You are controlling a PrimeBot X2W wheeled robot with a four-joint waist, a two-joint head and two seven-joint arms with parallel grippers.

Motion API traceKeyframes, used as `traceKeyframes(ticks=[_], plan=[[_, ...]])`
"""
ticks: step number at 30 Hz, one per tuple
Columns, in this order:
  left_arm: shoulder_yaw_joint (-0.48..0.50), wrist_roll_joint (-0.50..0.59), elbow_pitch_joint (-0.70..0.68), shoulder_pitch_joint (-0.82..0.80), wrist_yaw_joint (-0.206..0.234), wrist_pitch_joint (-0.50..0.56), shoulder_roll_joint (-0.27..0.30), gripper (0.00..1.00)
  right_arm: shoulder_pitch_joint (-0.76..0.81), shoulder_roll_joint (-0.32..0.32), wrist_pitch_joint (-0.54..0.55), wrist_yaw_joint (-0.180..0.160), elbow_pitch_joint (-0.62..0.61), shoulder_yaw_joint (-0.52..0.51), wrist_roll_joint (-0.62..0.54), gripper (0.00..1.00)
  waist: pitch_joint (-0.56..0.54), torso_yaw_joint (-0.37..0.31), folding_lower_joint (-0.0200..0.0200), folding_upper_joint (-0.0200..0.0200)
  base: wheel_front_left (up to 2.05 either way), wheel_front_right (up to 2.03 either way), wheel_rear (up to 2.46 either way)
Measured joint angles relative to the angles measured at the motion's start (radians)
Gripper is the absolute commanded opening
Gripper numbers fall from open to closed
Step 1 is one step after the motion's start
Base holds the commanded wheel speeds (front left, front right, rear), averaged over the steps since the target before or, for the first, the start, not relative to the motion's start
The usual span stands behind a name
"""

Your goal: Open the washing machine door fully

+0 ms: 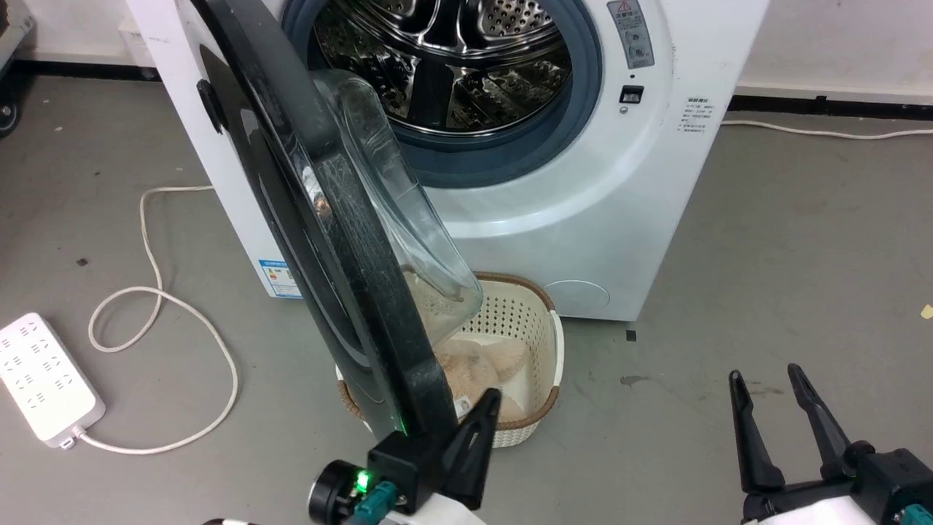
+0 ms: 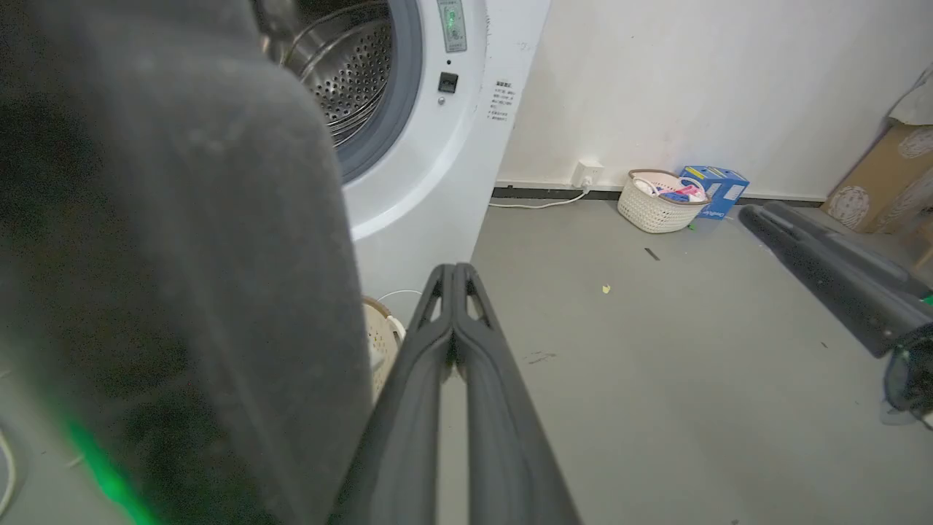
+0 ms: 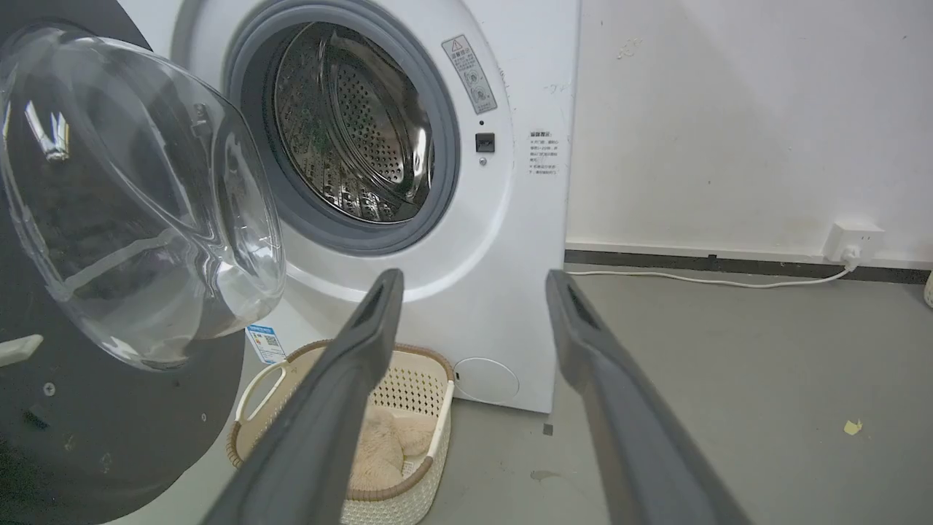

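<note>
Your left claw [image 1: 487,408] sits lowest in the head view, clenched on nothing. The left wrist view shows its two fingers [image 2: 408,408] pressed together along their length. It lies just beside the lower rim of the door [image 1: 350,248], on the glass side; you cannot tell whether it touches. Your right claw [image 1: 765,375] is released, fingers spread wide. It hovers over the floor [image 1: 729,240] well to the right of the door, holding nothing.

The door is swung out from the machine [image 1: 598,211], attached at the machine's left side. It stands nearly edge-on to your head camera, its clear bowl [image 1: 393,197] bulging rightward. The mouth of the drum [image 1: 452,65] is uncovered.

Under the door, at the machine's foot, a white basket [image 1: 528,321] holds a beige fluffy heap [image 1: 477,364]. A power strip [image 1: 44,379] lies on the floor to the left. Farther off, by the wall, the left wrist view shows a second basket [image 2: 660,204] and a blue box [image 2: 716,188].
</note>
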Motion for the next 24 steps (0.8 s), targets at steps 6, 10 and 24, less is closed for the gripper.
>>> traceKeyframes(ticks=[6,10,24], plan=[[0.021,-0.008,0.064,-0.008,0.009,-0.041,0.001,0.0,-0.003,0.0,0.0,0.0,0.012,-0.007,0.0,1.0,-0.007,0.025,-0.0001,0.0,0.0,0.0,0.0],[0.022,-0.008,0.075,-0.007,0.011,-0.049,0.008,0.0,-0.001,0.0,-0.002,0.0,0.017,-0.012,0.001,1.0,-0.022,0.062,0.0,0.0,0.0,0.0,0.0],[0.088,-0.027,0.047,0.051,0.066,-0.047,0.07,0.0,0.02,0.001,0.002,0.0,0.034,0.011,0.017,1.0,-0.078,0.275,-0.0002,0.0,0.0,0.0,0.0]])
